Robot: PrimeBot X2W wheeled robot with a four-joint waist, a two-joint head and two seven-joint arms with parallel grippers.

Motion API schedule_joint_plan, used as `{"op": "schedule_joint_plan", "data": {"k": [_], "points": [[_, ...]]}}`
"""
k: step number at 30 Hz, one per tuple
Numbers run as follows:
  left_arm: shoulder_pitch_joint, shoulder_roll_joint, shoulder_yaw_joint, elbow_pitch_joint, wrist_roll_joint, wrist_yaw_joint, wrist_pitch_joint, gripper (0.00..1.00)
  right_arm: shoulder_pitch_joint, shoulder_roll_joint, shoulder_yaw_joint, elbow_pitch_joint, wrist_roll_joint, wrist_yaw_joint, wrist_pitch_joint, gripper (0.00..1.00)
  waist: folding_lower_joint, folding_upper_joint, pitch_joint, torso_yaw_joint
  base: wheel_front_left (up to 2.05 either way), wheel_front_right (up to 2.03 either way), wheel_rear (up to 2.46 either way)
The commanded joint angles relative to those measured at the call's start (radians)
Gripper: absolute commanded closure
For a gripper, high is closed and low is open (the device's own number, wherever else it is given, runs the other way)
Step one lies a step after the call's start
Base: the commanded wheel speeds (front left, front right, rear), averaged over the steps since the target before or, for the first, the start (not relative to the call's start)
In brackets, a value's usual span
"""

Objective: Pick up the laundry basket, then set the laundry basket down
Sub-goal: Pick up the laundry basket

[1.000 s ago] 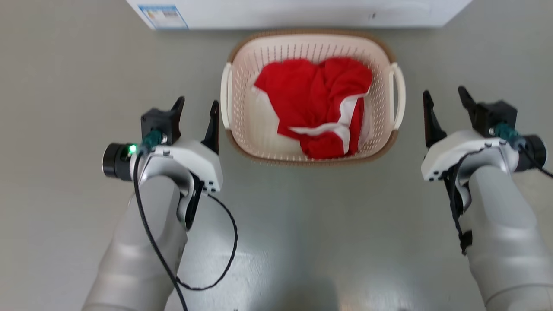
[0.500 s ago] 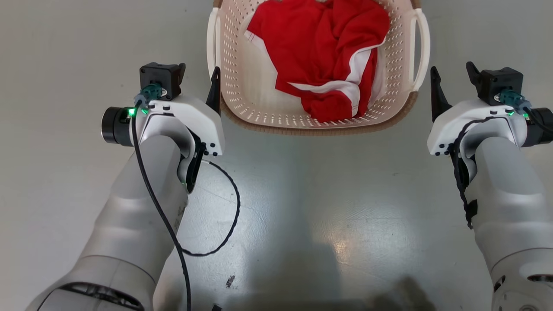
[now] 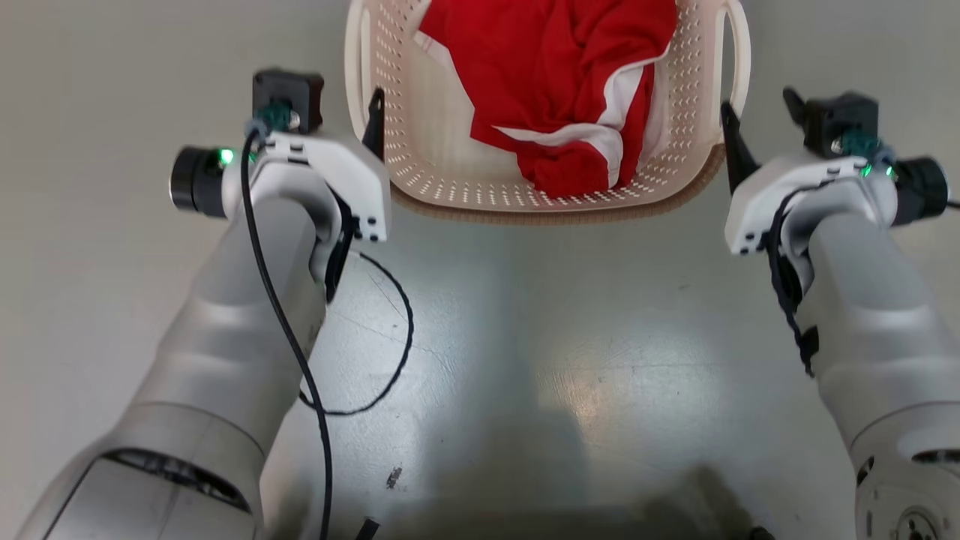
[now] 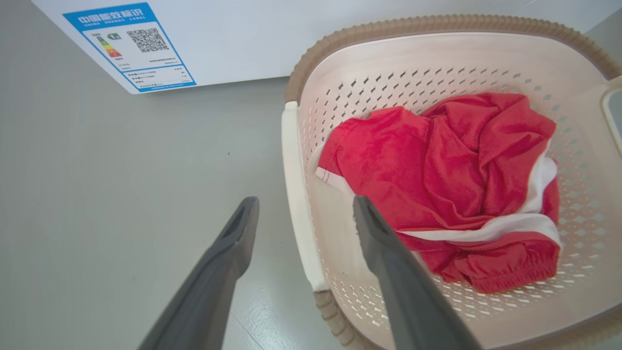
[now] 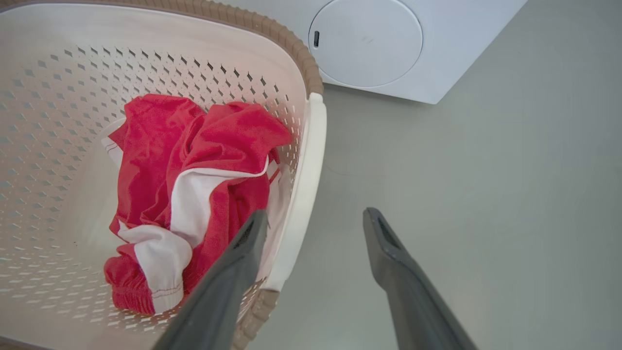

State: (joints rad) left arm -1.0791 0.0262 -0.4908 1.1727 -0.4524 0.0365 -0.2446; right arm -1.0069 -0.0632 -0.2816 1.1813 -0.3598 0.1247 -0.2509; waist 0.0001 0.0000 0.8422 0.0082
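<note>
since half a second ago, drawn in closer to the basket (image 3: 450, 184), most plainly with the right gripper (image 3: 757, 105), amid a shift of the head camera. spread wide at both left gripper (image 4: 306, 204) and right, straddling a white handle (image 4: 296, 194) apiece, one finger over the inside and one over the floor (image 3: 525, 337); contact unclear. standing on the floor before the washer (image 5: 369, 43), red cloth (image 3: 555, 75) inside.

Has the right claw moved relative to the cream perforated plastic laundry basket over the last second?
Yes. Against the laundry basket, the right claw has closed in leftward: its open fingers now straddle the white loop handle.
</note>
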Motion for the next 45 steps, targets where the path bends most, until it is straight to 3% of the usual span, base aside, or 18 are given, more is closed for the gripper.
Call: {"op": "schedule_joint_plan", "data": {"k": [1,26,45], "points": [[-0.028,0.024,0.000,-0.001,-0.016,0.007,0.009,0.00,-0.008,0.013,0.023,-0.005,0.011,0.006,-0.011,0.00,-0.0001,0.0000,0.017,-0.007,0.00,0.00,0.00],[-0.216,0.024,-0.107,0.096,-0.045,0.060,0.099,0.00,-0.161,0.013,0.114,0.061,0.083,0.006,0.002,0.00,-0.0001,0.0000,0.142,-0.022,0.00,0.00,0.00],[-0.251,0.024,-0.163,0.099,-0.075,0.062,0.164,0.00,-0.231,0.013,0.140,0.098,0.143,0.006,0.086,0.00,-0.0001,0.0000,0.167,-0.013,0.00,0.00,0.00]]}}
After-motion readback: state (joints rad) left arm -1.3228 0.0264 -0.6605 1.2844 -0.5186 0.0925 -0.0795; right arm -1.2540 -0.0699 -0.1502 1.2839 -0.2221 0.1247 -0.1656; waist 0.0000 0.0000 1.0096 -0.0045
